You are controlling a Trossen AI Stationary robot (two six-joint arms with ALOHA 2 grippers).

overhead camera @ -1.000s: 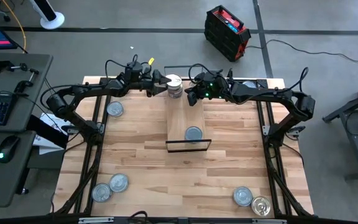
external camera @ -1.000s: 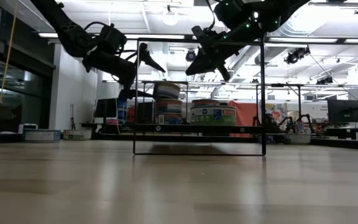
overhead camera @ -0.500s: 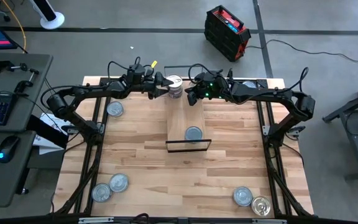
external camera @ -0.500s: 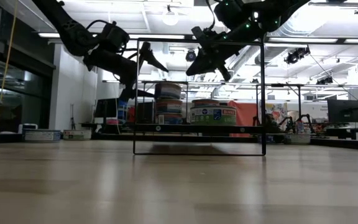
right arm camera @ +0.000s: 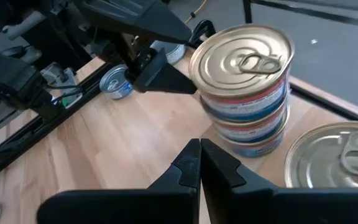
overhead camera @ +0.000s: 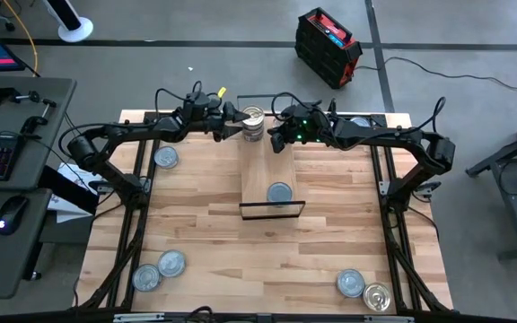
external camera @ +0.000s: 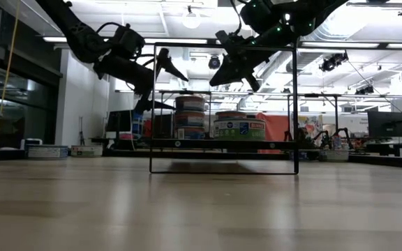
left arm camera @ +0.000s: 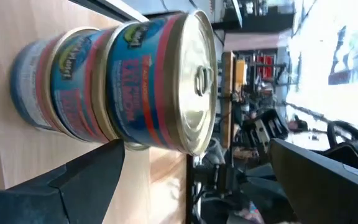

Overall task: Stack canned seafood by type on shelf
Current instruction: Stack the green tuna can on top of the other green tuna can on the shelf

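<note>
**Shelf stock, far end**

Shelf [overhead camera: 267, 166]: plank at desk [overhead camera: 214, 224] centre. Far end: stack of tins [overhead camera: 253, 124], gold ring-pull lid on top. Near end: single grey-topped tin [overhead camera: 279, 192].

Left gripper [overhead camera: 232, 125]: just left of the stack, fingers spread wide, gripping nothing.

Right gripper [overhead camera: 275, 136]: just right of the stack, fingers closed together, empty.

Loose tins [overhead camera: 159, 271]: near-left and near-right desk corners.

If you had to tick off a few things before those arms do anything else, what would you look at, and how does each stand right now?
1. Stack of red-and-blue round tins with gold ring-pull lid upright on the light-wood plank shelf: ok.
2. Left hand open, beside the stack, holding nothing: ok.
3. Right hand shut and empty: ok.
4. Pale blue-grey topped tin alone at the shelf's near end: ok.
5. Loose tins all shelved: not ok.
</note>
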